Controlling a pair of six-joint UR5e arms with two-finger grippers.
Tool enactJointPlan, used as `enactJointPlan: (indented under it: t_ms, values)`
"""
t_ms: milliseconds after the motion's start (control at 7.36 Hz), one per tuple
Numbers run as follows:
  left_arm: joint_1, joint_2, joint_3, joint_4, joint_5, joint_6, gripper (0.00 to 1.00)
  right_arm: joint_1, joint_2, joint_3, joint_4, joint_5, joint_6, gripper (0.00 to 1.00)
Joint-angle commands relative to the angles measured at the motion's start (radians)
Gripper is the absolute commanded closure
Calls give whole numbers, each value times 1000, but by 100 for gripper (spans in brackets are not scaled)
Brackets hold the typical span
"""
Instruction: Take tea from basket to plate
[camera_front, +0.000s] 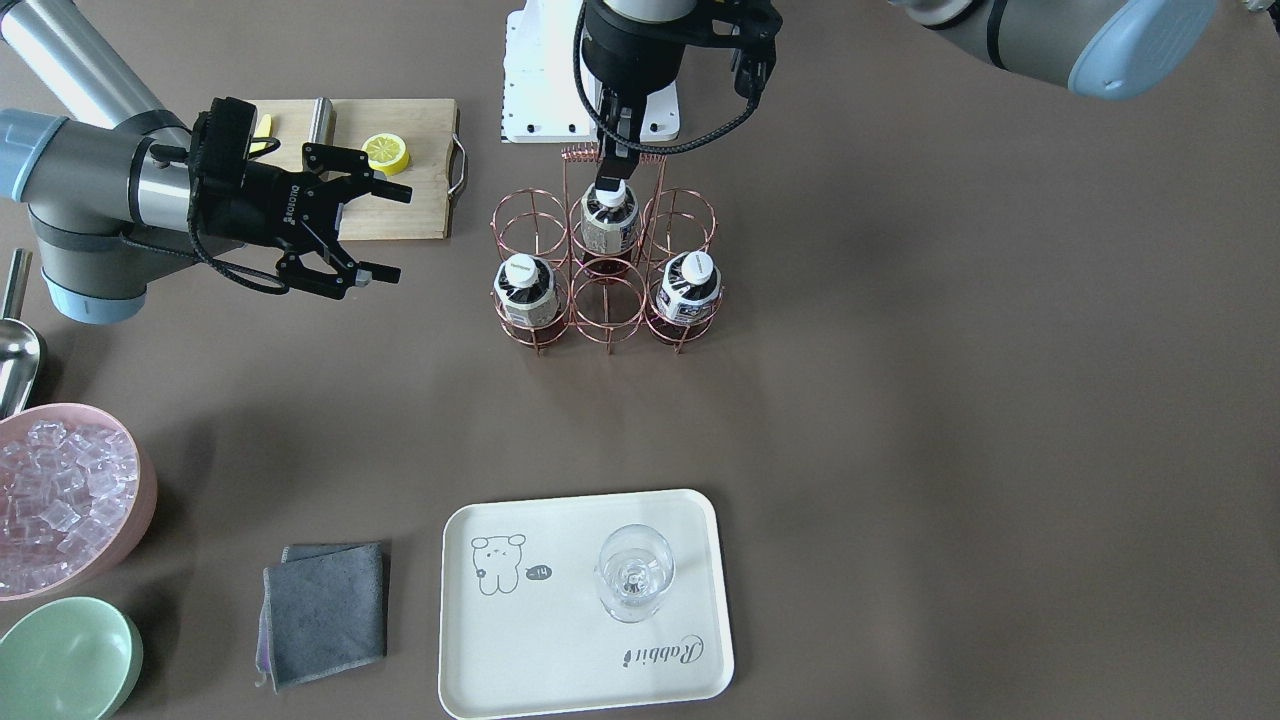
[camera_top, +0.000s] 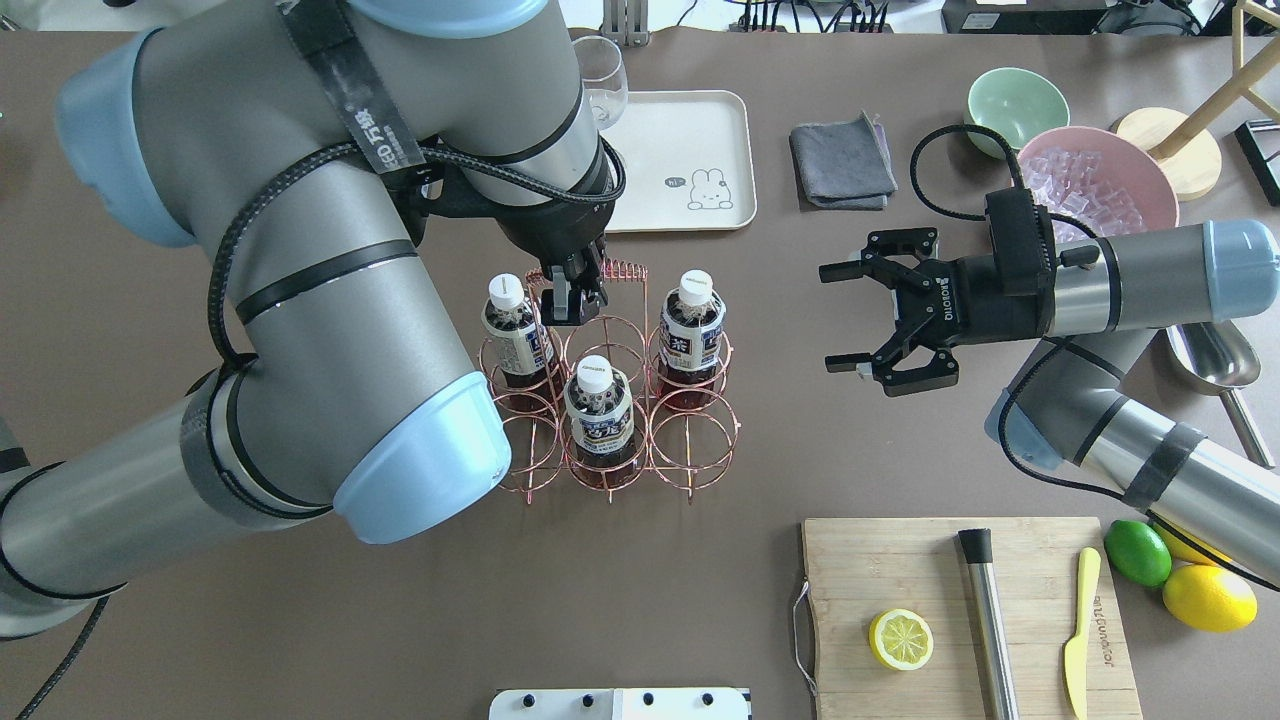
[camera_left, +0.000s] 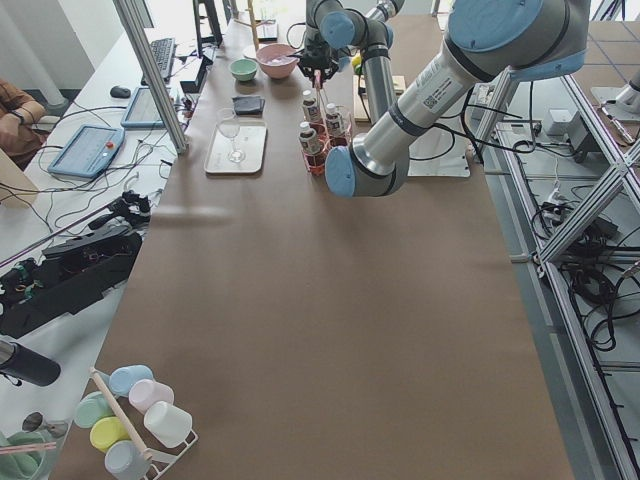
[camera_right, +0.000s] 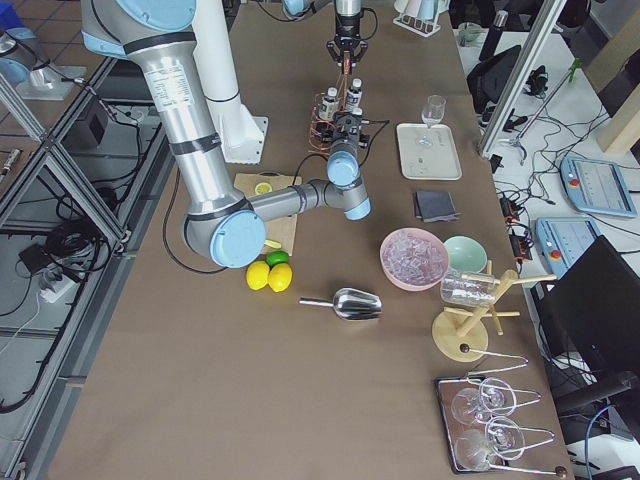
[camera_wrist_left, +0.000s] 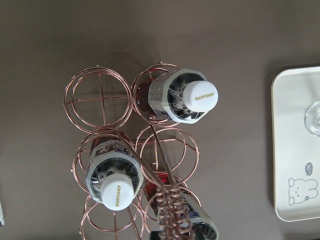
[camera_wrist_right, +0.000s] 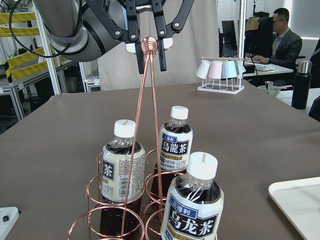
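Observation:
The copper wire basket (camera_wrist_left: 100, 98) stands mid-table and holds three tea bottles: two in the far row (camera_top: 515, 335) (camera_top: 690, 335) and one in the near middle ring (camera_top: 598, 405). My left gripper (camera_top: 572, 310) hangs straight down over the basket. In the right wrist view its fingers (camera_wrist_right: 140, 55) close on either side of the handle's coiled top (camera_wrist_right: 148, 44). My right gripper (camera_top: 830, 318) is open and empty. It lies level and points at the basket from the right. The cream plate (camera_top: 700, 130) lies beyond the basket with a stemmed glass (camera_top: 600, 75) on it.
A wooden board (camera_top: 1020, 600) carries a lemon half, a metal muddler and a yellow knife at the near right, with a lime and lemons (camera_top: 1138, 552) beside it. A grey cloth (camera_top: 842, 160), a green bowl (camera_top: 1017, 105), a pink ice bowl (camera_top: 1100, 170) and a metal scoop (camera_top: 1215, 355) lie at the far right.

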Motion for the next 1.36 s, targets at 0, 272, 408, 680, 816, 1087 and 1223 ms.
enactJointPlan:
  t_ms: [0, 272, 408, 680, 816, 1087, 1223]
  values:
    - [0, 0, 0, -1, 1, -1, 100, -2, 1, -3, -1, -2, 1, 0]
    - [0, -1, 0, -1, 1, -4, 100, -2, 10, -4, -2, -18, 1, 0]
    - [2, -1, 0, -1, 1, -4, 100, -3, 10, -7, -5, -47, -4, 0]
    - [8, 0, 0, -1, 1, -11, 100, -40, 21, -9, -11, -107, -8, 0]
    - [14, 0, 0, -1, 2, -13, 100, -78, 42, -10, -33, -148, -8, 0]
    - [14, -1, 0, 1, 5, -16, 100, -117, 76, -10, -80, -192, -13, 0]
    - [14, -1, 0, 1, 5, -16, 100, -117, 99, -15, -112, -192, -12, 0]
